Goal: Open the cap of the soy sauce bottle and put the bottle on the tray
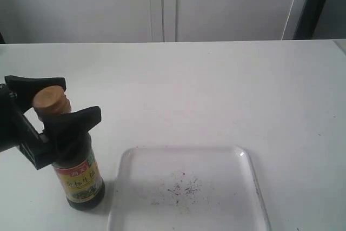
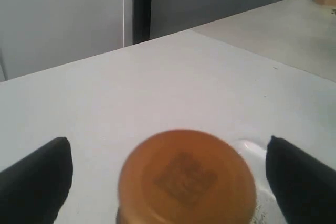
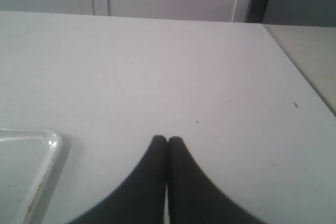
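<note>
Small clear glass soy sauce bottle (image 1: 80, 179) of dark liquid, red-and-yellow label with green base, stands upright on the white table (image 1: 216, 90) at near left, just left of the tray and off it. Golden-orange ribbed plastic cap (image 1: 52, 101) sits closed on the neck, slightly tilted in the exterior view.

Left gripper (image 1: 62, 104), black, is at the bottle's neck with its 2 fingers spread wide, 1 on the far side of the cap and 1 on the near side. In the left wrist view the cap top (image 2: 186, 179) fills the middle with clear gaps to both fingertips (image 2: 37, 179), so no grip on it.

Flat clear whitish rectangular tray (image 1: 246, 166) with rounded corners lies at near centre, dark specks in its middle, nothing on it.

Right gripper (image 3: 167, 141) is only seen in its wrist view: 2 black fingers pressed together, holding nothing, over bare table, tray corner (image 3: 50, 140) nearby.
</note>
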Robot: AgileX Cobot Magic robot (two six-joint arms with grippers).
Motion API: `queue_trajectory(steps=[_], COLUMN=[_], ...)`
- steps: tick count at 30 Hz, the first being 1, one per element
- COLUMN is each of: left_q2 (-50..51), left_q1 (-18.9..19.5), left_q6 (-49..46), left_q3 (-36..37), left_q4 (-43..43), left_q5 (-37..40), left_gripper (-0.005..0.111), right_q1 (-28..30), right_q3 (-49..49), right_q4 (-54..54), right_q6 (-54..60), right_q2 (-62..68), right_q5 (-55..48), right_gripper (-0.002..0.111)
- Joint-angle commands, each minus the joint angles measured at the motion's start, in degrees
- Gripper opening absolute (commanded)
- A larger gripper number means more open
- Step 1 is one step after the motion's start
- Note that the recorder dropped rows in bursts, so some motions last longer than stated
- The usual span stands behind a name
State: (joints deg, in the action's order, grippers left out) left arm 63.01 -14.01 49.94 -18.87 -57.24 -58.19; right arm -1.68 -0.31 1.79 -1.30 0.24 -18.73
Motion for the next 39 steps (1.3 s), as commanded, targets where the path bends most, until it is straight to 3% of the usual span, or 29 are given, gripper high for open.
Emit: queue_trajectory(steps=[1, 17, 24, 29, 39], left_q2=[-0.23, 2.06, 9.0, 12.24, 16.49], left_q1=[-0.41, -0.41, -0.41, -0.41, -0.41], left_q6=[-1.89, -7.32, -11.18, -13.23, -16.4], left_q3=[1.99, 5.16, 5.16, 5.16, 5.16], left_q4=[1.83, 6.47, 6.97, 7.64, 8.1], left_q5=[-0.55, -3.06, -7.75, -10.29, -10.95], left_gripper=[0.099, 0.099, 0.099, 0.099, 0.094], right_q1=[-0.09, -0.09, -0.09, -0.09, -0.09], right_q3=[0.31, 0.31, 0.31, 0.31, -3.81], right_q4=[1.36, 0.97, -1.79, 1.45, 3.14], right_q6=[0.22, -0.8, -14.93, -16.96, -18.51], right_q2=[-0.24, -0.24, -0.24, -0.24, 0.35], right_q5=[2.47, 17.67, 29.57, 36.12, 37.28], right_gripper=[0.0, 0.0, 0.0, 0.0, 0.0])
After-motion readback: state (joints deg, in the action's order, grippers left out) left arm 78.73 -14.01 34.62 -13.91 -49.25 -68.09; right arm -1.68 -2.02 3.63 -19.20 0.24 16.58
